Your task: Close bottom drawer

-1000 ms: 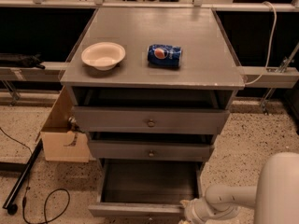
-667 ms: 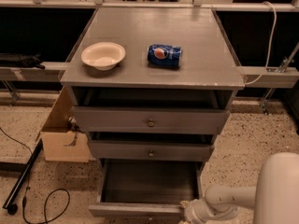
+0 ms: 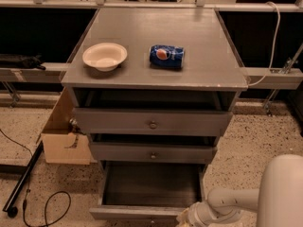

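The bottom drawer [image 3: 149,188] stands pulled well out of the grey cabinet [image 3: 156,82], its dark box open to view below the middle drawer [image 3: 152,152]. The gripper [image 3: 185,218] sits low at the right end of the drawer's front, at or just beside it; whether it is spread or closed, I cannot tell. The front panel runs left to right and faces the robot. The drawer's travel runs straight back into the cabinet, so I judge the push must go away from the robot.
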